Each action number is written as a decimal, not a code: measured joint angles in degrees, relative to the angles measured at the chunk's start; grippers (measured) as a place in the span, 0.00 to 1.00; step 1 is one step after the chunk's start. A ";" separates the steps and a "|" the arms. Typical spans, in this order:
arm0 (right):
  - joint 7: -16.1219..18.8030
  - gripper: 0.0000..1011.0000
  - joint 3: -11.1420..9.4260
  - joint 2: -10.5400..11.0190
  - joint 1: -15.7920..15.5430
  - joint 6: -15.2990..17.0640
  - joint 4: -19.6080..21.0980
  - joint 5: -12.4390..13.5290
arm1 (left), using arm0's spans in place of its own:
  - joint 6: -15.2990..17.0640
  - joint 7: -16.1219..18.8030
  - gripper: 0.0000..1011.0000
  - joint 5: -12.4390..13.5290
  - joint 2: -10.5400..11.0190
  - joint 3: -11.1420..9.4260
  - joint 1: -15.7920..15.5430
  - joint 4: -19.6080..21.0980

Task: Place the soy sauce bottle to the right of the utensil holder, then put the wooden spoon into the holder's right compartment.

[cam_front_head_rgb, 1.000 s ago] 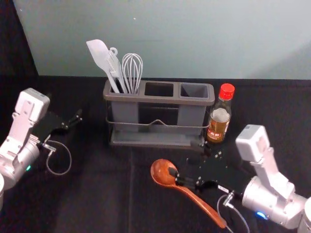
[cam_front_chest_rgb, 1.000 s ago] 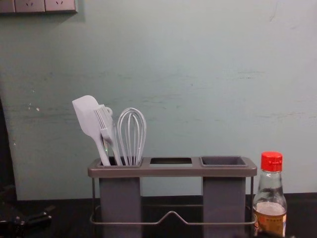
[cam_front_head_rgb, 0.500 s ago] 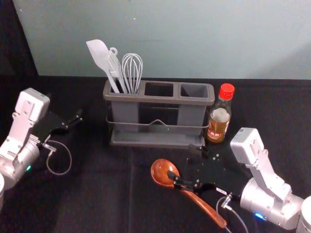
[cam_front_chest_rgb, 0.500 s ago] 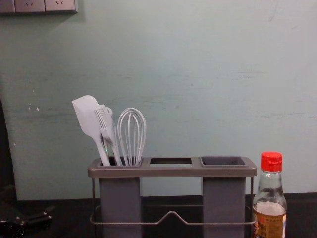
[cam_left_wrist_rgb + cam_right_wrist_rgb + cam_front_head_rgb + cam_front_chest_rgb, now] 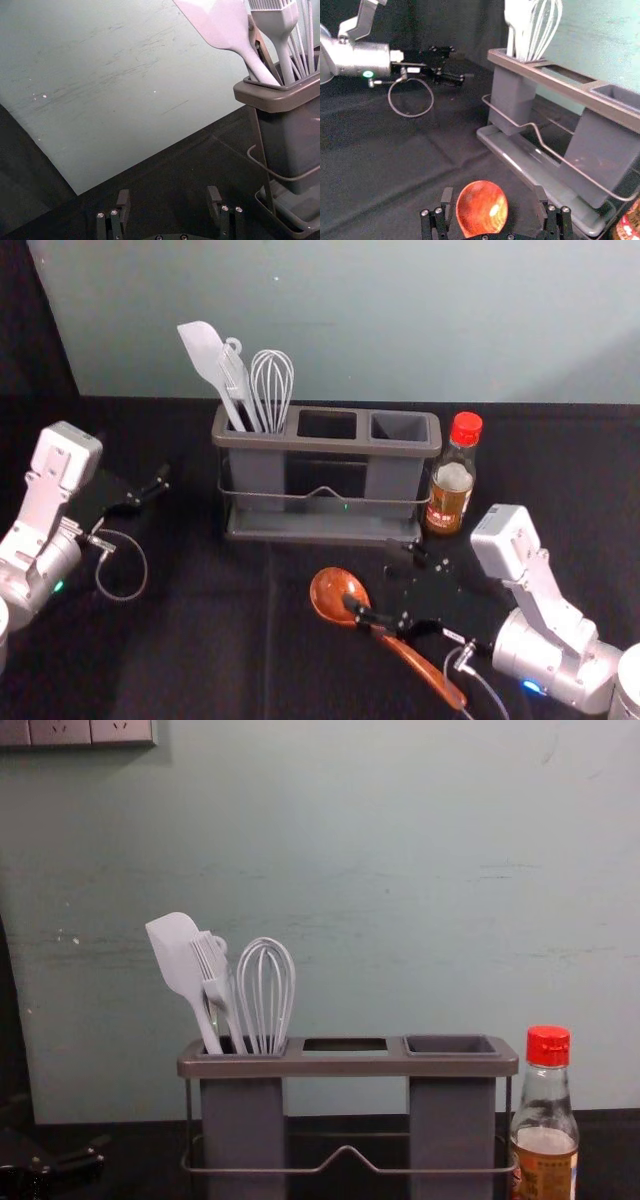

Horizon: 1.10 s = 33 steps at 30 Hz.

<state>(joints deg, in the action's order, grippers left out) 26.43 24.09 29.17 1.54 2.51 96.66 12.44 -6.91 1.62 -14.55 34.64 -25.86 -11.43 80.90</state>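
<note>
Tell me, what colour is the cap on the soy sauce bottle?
The cap is bright red, seen best in the chest view.

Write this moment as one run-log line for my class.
soy sauce bottle: standing right of holder; wooden spoon: on table, not in holder; right hand: open, at spoon's bowl; left hand: open, left of holder

1. The utensil holder is standing on the table, before the wall.
2. The spatula, brush and whisk are standing in its left compartment, in that order from left to right.
3. The soy sauce bottle is standing just beside the holder's right end.
4. The wooden spoon is lying before the holder, its handle running toward the right front.
5. The right gripper is hovering at the spoon's bowl; the left gripper is resting left of the holder.
</note>
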 joint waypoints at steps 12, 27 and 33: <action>-0.88 0.99 3.29 1.15 1.49 16.73 5.34 -4.13 | 0.00 0.00 0.99 0.00 0.00 0.00 0.00 0.00; 1.37 0.99 4.92 -0.52 7.99 36.49 7.65 -1.08 | 0.00 0.00 0.99 0.00 0.00 0.00 0.00 0.00; 0.89 0.99 7.29 -2.11 12.35 44.29 7.16 -2.92 | 0.00 0.00 0.99 0.00 0.00 0.00 0.00 0.00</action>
<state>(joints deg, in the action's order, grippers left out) 27.31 31.38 27.06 13.89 46.80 103.82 9.51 -6.91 1.62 -14.55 34.64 -25.86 -11.43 80.90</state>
